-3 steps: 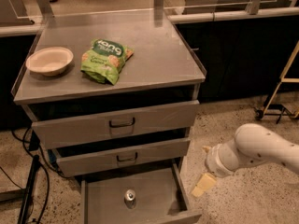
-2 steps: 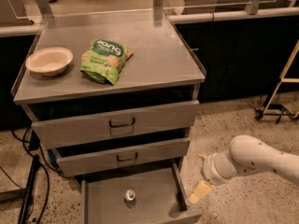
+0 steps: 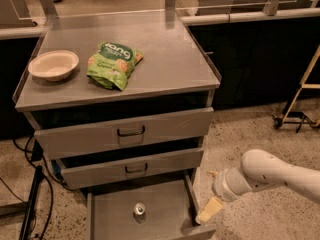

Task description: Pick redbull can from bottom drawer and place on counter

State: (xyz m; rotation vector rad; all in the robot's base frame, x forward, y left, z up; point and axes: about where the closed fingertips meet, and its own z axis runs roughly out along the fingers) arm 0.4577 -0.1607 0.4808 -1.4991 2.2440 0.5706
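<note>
Bottom drawer (image 3: 112, 221) open, front edge cut off by frame. Redbull can (image 3: 139, 210) upright on drawer floor, only top clear. Gripper (image 3: 210, 194) at drawer's right wall, fingers apart, apart from can. Upper drawers (image 3: 131, 150) ajar, overhanging drawer's rear. Counter (image 3: 165, 59) holds bowl (image 3: 53, 65), green snack bag (image 3: 114, 64).
</note>
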